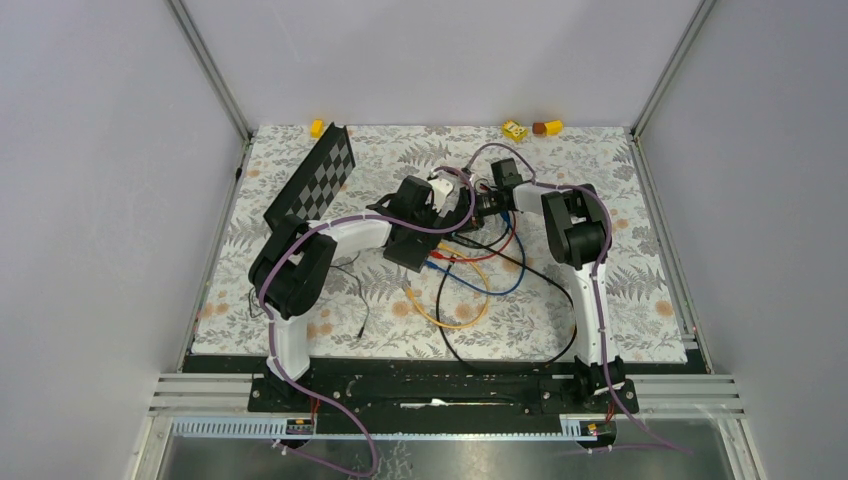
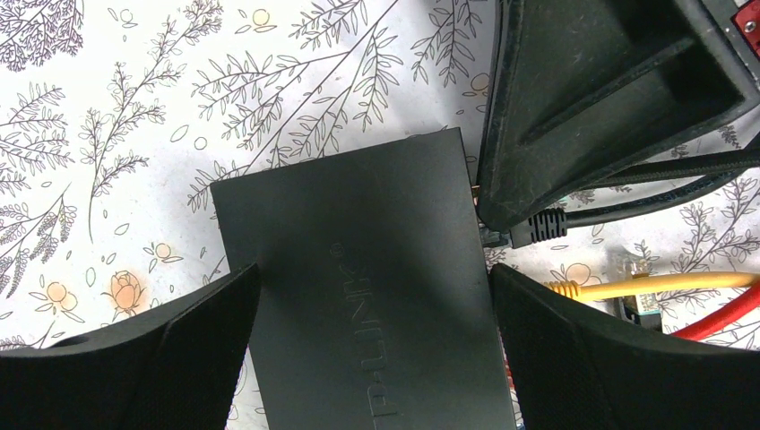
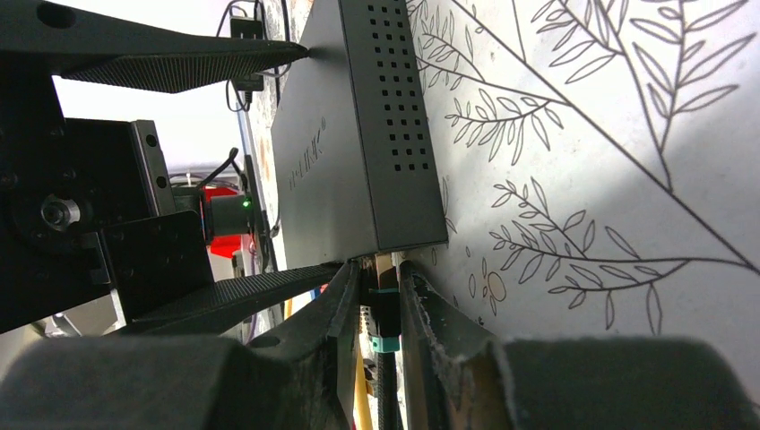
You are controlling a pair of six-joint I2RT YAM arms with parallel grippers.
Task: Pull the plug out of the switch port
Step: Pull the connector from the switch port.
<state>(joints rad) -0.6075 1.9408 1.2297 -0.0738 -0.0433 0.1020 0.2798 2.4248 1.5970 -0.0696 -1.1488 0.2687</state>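
Near the middle of the floral-patterned table, the flat matte-black rectangular switch lies flat. The left end effector stands released and spread wide, its fingers flanking the switch's long sides. The right end effector is clenched on the black teal-banded plug at the port edge. To pull cleanly, the left should brace the box firmly while the right draws straight back along the port's axis, without twisting.

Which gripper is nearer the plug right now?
Right. The right gripper pinches the plug where it enters the switch; the left gripper straddles the switch, beside the plug.
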